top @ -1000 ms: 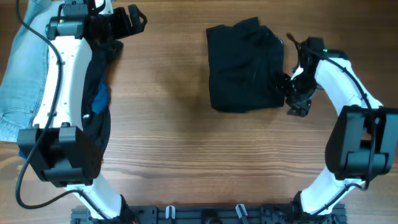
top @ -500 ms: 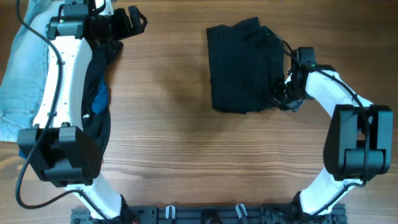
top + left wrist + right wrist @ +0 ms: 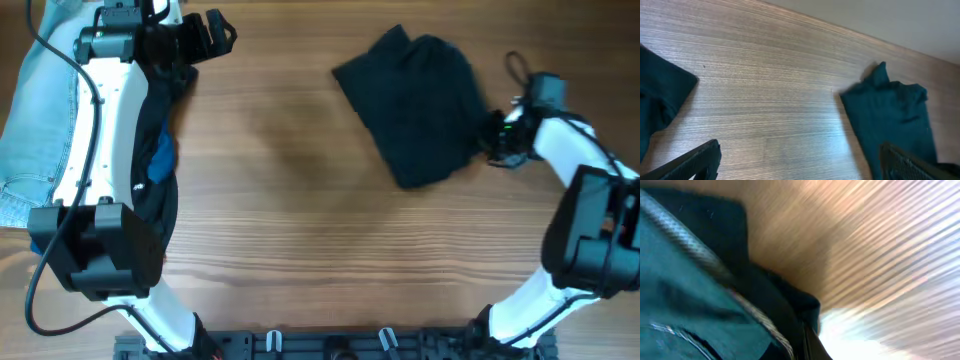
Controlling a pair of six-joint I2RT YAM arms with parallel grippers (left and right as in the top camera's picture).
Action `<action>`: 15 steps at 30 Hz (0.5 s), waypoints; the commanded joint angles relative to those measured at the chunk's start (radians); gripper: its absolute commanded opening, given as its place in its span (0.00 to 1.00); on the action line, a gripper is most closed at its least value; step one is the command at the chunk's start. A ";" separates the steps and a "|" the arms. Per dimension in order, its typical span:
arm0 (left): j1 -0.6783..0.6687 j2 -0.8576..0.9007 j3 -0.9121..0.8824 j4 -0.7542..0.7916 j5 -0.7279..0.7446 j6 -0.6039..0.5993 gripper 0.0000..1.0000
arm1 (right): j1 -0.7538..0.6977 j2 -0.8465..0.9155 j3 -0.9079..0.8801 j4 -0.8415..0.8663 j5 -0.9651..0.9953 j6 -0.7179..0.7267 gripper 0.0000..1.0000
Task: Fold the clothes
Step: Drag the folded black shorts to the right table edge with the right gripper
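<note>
Black shorts close up against blurred wooden table

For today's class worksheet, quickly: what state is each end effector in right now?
Left end effector: open, holding nothing.
Right end effector: shut on the edge of the black shorts.

Now right gripper clamped on shorts edge; shorts dragged rightward, rotated.

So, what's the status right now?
Right gripper shut on black shorts edge. Left gripper open, far left. Jeans aside, not in the way.
</note>
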 commanded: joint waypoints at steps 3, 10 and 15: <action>-0.001 0.013 -0.005 0.003 -0.001 0.016 1.00 | -0.201 0.014 0.001 0.153 0.027 -0.010 0.04; -0.001 0.013 -0.005 0.003 -0.001 0.016 1.00 | -0.317 0.014 0.001 0.422 0.055 -0.056 0.04; -0.004 0.013 -0.005 0.002 -0.001 0.015 1.00 | -0.352 0.014 0.001 0.534 0.170 -0.055 0.04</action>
